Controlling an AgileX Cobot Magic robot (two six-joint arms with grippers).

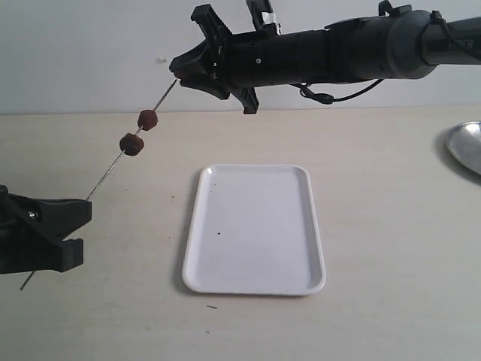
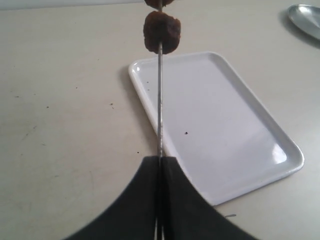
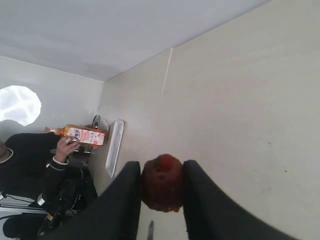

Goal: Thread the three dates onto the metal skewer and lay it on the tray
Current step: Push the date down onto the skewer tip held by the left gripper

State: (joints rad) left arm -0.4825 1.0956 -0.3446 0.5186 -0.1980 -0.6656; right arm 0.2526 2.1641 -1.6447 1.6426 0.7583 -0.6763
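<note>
The tray (image 1: 255,229) lies flat on the table (image 1: 391,226). Above its far left corner, the right gripper (image 1: 179,70) pinches a date (image 3: 162,182) at the upper end of the skewer (image 1: 109,171). The left gripper (image 2: 160,161) is clamped on the lower end, so the rod slants through the air. Two more dates (image 1: 131,144) sit threaded on it, nearer the upper end.

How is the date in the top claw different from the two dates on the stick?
The gripped date is squeezed between the fingers of the right gripper; the upper threaded date and lower threaded date touch no gripper. The gripped date sits at the top end of the metal skewer; the threaded ones sit farther down, apart from each other. Whether the gripped date is pierced cannot be seen. All three are reddish-brown and roundish.
</note>
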